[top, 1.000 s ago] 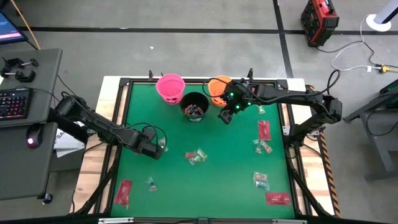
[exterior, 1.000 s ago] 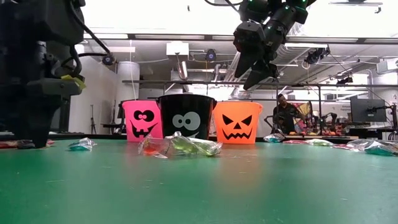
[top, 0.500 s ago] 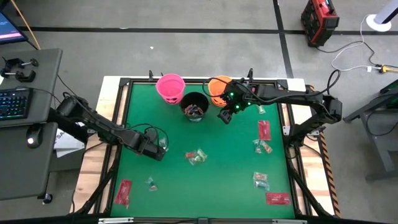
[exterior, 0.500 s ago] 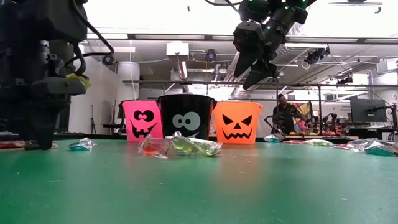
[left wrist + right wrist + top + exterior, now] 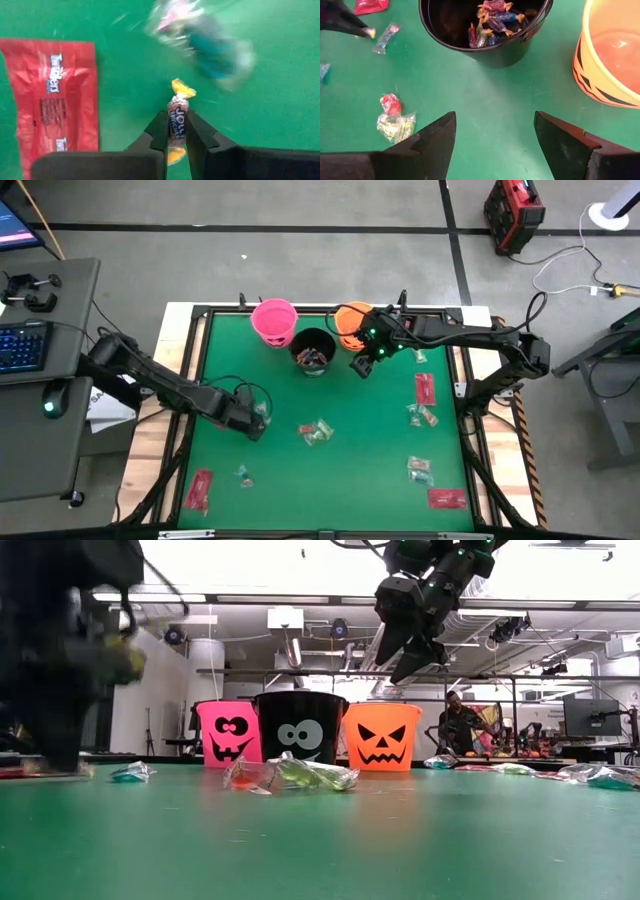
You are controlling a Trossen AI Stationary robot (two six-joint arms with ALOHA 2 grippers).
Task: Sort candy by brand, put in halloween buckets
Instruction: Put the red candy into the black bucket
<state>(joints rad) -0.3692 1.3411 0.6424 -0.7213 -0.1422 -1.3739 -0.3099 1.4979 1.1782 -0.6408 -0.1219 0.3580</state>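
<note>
My left gripper (image 5: pixel 256 425) is low over the green mat's left half and shut on a small dark candy with yellow twisted ends (image 5: pixel 177 117). A flat red packet (image 5: pixel 55 110) and a teal-and-clear piece (image 5: pixel 215 55) lie close by on the mat. My right gripper (image 5: pixel 362 366) hangs open, with nothing between its fingers, above the mat in front of the black bucket (image 5: pixel 313 350) and the orange bucket (image 5: pixel 350 325). The pink bucket (image 5: pixel 274 320) stands left of them. The black bucket holds several small wrapped candies (image 5: pixel 492 22). My left gripper pinches the candy's dark middle (image 5: pixel 178 120) between its two fingers, coming from above and pointing down. One yellow twisted end (image 5: pixel 183 89) sticks out past the fingertips, the other (image 5: pixel 174 156) shows between the fingers. Whether the candy is clear of the mat, I cannot tell.
More candy lies spread over the mat: clear and red pieces at the middle (image 5: pixel 316 431), a small piece (image 5: pixel 243 474) and a red packet (image 5: pixel 198 488) near left, and red packets (image 5: pixel 424 388) (image 5: pixel 446 499) and clear pieces (image 5: pixel 420 416) (image 5: pixel 418 470) on the right. A person (image 5: pixel 458 720) sits far behind.
My left arm has started to move; the low view shows it blurred now and slightly higher than before. My right gripper has kept still.
</note>
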